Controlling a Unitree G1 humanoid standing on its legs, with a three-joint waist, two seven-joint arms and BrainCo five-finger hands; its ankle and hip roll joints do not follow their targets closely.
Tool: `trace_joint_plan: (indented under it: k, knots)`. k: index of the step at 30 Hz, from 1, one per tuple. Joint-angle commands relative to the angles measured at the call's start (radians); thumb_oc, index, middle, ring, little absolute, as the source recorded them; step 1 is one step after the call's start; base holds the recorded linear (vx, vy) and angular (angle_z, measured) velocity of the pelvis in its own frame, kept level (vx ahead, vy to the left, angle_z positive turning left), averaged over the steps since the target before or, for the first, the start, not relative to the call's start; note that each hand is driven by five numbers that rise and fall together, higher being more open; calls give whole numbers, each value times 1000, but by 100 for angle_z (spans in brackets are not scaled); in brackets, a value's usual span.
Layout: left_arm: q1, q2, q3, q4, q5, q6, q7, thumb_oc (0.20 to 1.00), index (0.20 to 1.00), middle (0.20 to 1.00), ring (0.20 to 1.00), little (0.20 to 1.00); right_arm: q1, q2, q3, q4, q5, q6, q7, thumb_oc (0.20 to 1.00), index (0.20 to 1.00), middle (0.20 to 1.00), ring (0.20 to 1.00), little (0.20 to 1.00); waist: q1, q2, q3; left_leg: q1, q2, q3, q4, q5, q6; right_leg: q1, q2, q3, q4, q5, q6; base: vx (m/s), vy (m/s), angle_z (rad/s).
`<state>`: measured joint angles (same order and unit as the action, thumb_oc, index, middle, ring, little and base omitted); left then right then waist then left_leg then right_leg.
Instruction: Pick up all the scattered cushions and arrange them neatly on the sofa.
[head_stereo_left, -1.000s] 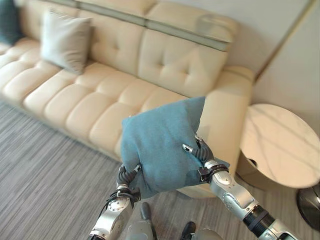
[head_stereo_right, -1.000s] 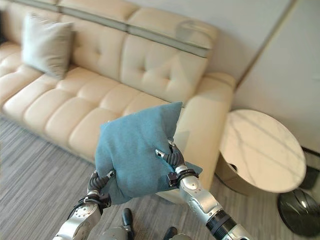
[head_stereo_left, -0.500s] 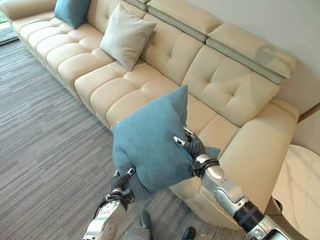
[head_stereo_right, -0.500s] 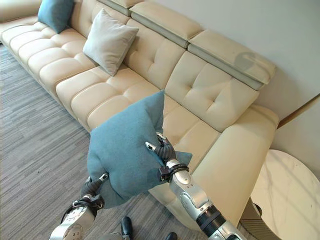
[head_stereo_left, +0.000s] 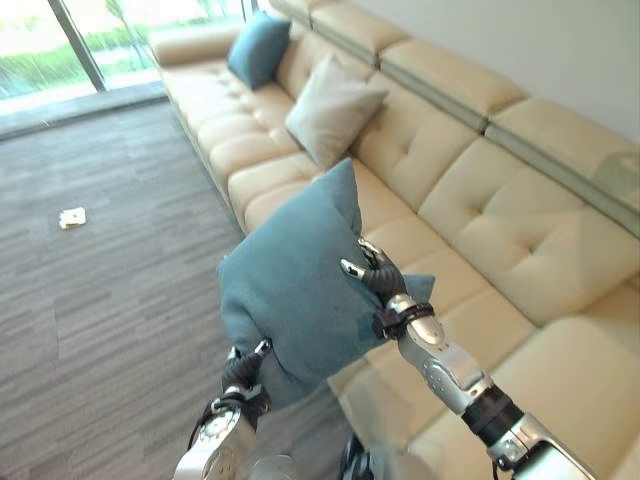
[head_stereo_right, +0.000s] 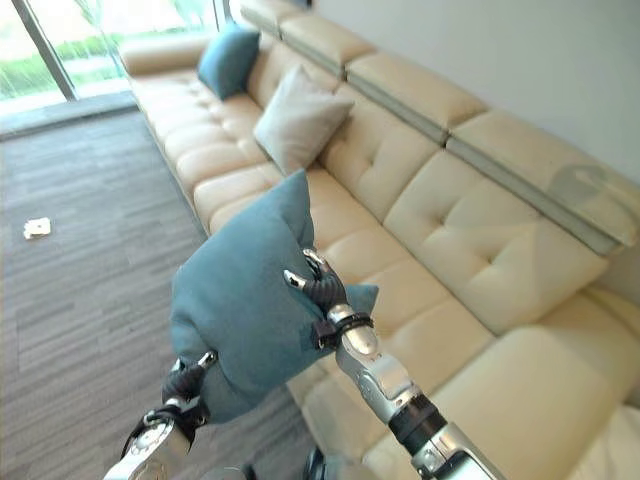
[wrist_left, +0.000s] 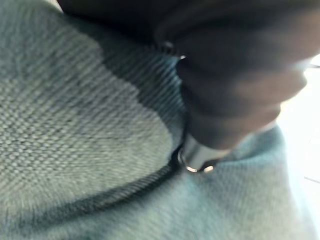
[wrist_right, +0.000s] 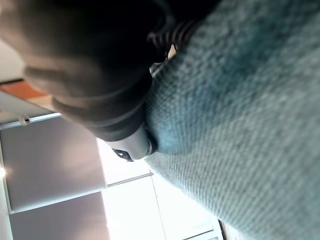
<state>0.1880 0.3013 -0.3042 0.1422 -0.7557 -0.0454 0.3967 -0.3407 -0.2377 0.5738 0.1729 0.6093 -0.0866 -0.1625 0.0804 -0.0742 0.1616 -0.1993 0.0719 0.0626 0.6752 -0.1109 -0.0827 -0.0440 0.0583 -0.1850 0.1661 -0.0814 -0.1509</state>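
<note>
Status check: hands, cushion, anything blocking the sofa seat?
Both hands, left hand and right hand, clamp the blue cushion, off the floor. Sofa seat ahead looks free.

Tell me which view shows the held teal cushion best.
The left eye view: the whole teal cushion shows, held up between the left hand and right hand in front of the sofa. The right eye view shows nearly the same. Both wrist views show close-up fabric and a finger.
</note>
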Motion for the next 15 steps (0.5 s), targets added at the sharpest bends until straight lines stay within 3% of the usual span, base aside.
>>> trace_joint_plan:
  k: [1,3,6,10,15]
  knots:
    - [-286,-116,-82,-157,57,-110,-115,200,200,200,200,200,-30,131,151,-68,19,-11,89,200,200,200,200,200,-29,-54,33,159,-63,15,-403,36,51,125,-63,-16,-233,28,160,249,-30,-116]
    - [-278,-119,-81,-157,62,-108,-108,200,200,200,200,200,-25,134,146,-62,14,-10,85,200,200,200,200,200,-29,-57,25,158,-70,-58,-524,41,57,126,-65,19,-224,16,159,215,9,-97]
    - [-273,-122,-77,-148,84,-112,-93,200,200,200,200,200,-13,127,135,-61,7,-11,82,200,200,200,200,200,-36,-38,25,147,-53,-190,-686,156,40,132,-53,73,-209,-1,148,140,50,-91]
    - [-260,-116,-73,-144,126,-99,-85,200,200,200,200,200,22,95,105,-90,5,-4,80,200,200,200,200,200,-47,-7,26,126,-52,-302,-762,213,13,147,-46,144,-189,-18,154,146,153,-57]
    - [-243,-69,-87,-123,189,-61,-127,200,200,200,200,200,80,63,71,-109,-4,25,103,200,200,200,200,200,-81,30,-13,177,-61,-267,-762,173,28,157,-68,208,-197,-10,174,181,282,-79]
